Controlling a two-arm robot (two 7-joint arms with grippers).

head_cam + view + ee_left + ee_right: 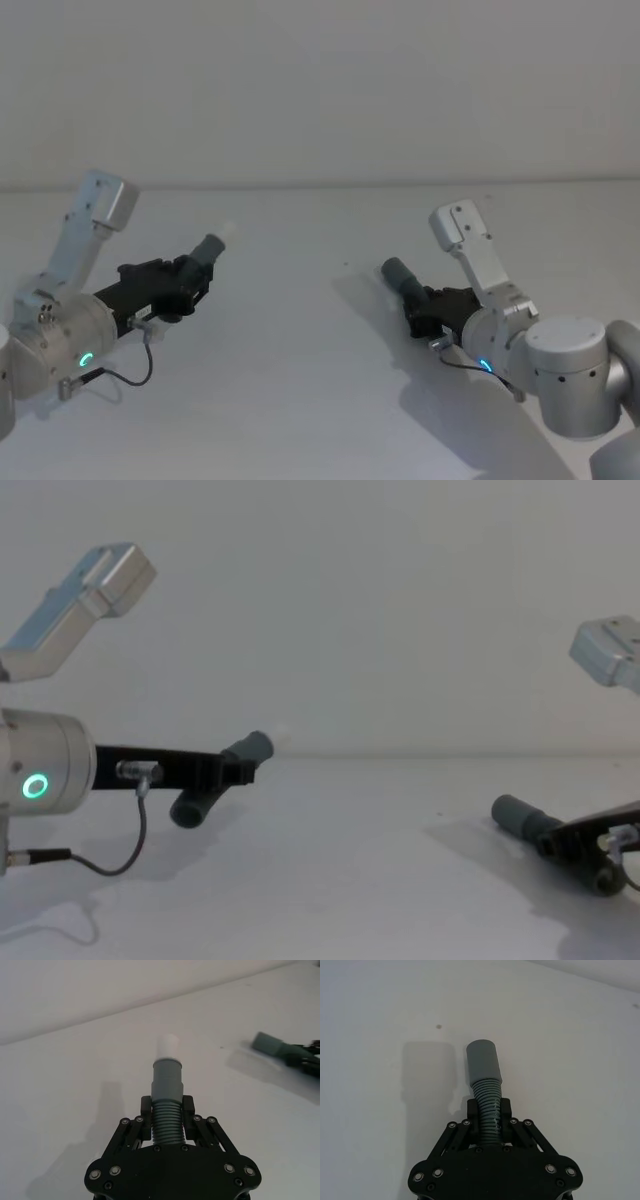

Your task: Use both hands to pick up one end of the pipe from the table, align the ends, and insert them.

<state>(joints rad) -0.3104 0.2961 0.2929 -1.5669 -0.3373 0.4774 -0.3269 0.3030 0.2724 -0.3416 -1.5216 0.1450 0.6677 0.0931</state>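
Left hose (167, 1085), right hose (483, 1067), each between fingers (145, 1108)

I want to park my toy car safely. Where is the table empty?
The widest bare patch of the table lies in the middle, between the left end effector holding the white-tipped hose and the right end effector holding the grey-cuffed hose. The far strip by the wall is bare too. Near corners are crowded by arms.

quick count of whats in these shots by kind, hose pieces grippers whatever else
hose pieces: 2, the white-tipped hose piece held in the left gripper and the grey-cuffed hose piece held in the right gripper
grippers: 2, each with its jaws closed on a corrugated section
table: 1
total: 5
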